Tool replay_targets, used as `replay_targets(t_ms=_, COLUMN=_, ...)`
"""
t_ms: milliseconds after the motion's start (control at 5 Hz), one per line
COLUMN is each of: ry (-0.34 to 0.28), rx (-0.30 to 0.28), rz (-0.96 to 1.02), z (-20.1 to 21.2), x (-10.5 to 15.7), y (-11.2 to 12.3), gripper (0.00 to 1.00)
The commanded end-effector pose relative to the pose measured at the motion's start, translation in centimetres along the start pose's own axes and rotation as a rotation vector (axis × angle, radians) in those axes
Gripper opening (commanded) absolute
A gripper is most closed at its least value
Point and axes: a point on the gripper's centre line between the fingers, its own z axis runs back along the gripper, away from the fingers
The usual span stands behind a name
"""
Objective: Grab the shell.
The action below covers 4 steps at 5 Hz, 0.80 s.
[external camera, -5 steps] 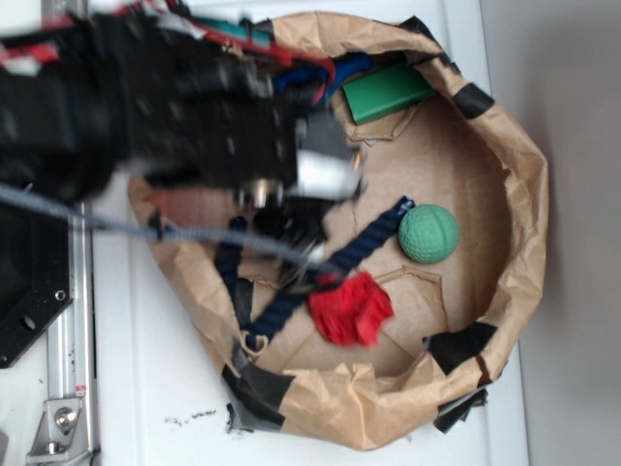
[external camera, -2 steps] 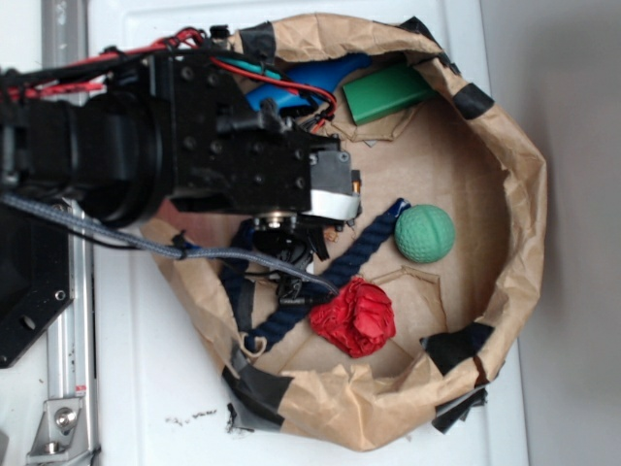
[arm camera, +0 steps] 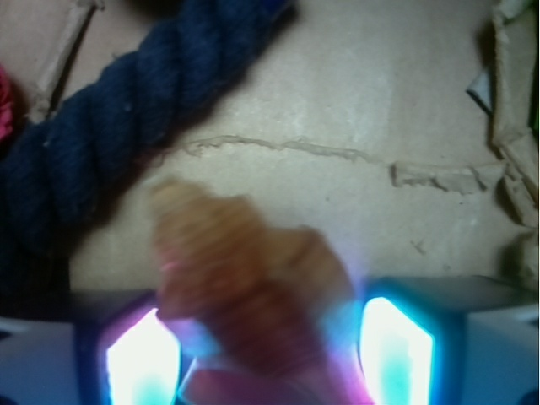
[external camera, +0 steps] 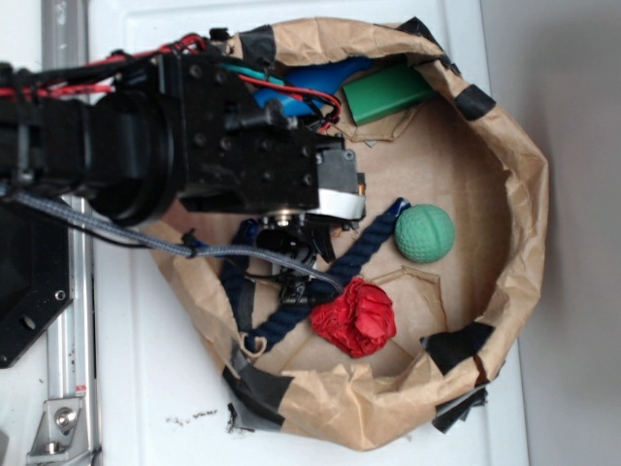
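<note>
In the wrist view the shell [arm camera: 253, 270], orange-brown and ribbed, lies between the two lit fingers [arm camera: 139, 359] of my gripper [arm camera: 270, 346]. Its pointed tip aims up-left toward the rope. The jaws stand open around it, the left one close against it and a thin glowing gap showing on the right. In the exterior view my gripper [external camera: 291, 277] hangs low inside the brown paper bowl [external camera: 524, 194], and the arm hides the shell there.
A navy rope [external camera: 364, 248] runs diagonally beside the gripper. A red cloth ball [external camera: 356, 317] sits just right of it, a green dimpled ball [external camera: 425, 233] farther right. A green block [external camera: 386, 94] and blue bottle [external camera: 310, 78] lie at the bowl's far rim.
The arm slowed and settled over the bowl's left half. The red cloth ball stayed about where it was. Since 0.4 s ago the arm has barely moved.
</note>
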Motion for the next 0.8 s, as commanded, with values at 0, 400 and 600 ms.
replay_targets(t_ms=0, ry=-0.036, rx=0.018, rz=0.073, z=3.8, x=1.0, y=0.4, gripper=0.0)
replay_targets(t_ms=400, ry=-0.149, rx=0.049, rz=0.135, z=13.9, x=1.6, y=-0.6, gripper=0.0)
replay_targets(t_ms=600, ry=-0.108, rx=0.062, rz=0.164, z=18.2, x=2.8, y=-0.7, gripper=0.0)
